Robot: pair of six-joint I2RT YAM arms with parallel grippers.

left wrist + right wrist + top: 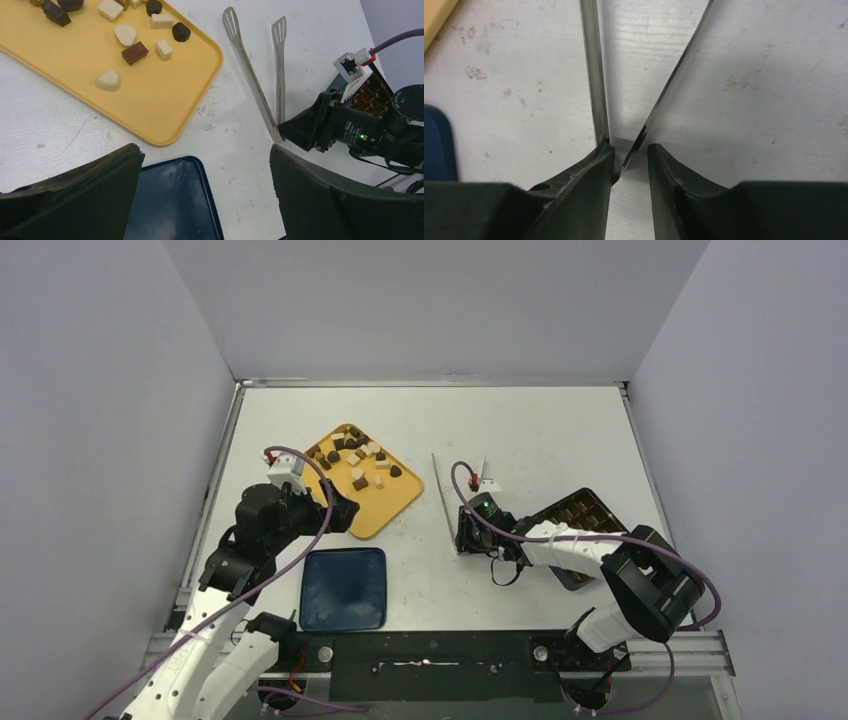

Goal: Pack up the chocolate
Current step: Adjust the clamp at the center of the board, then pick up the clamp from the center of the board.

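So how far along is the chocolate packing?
Done: nothing visibly; the chocolate sits loose on the yellow tray. In hand: the right gripper brackets the hinge end of the tongs lying on the table, grip unclear; the left gripper hangs open. Left: picking up pieces and filling the brown box.

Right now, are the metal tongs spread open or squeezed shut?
Spread open: the tongs form a V, slotted tips well apart, the arms meeting only at the end inside the right pincer.
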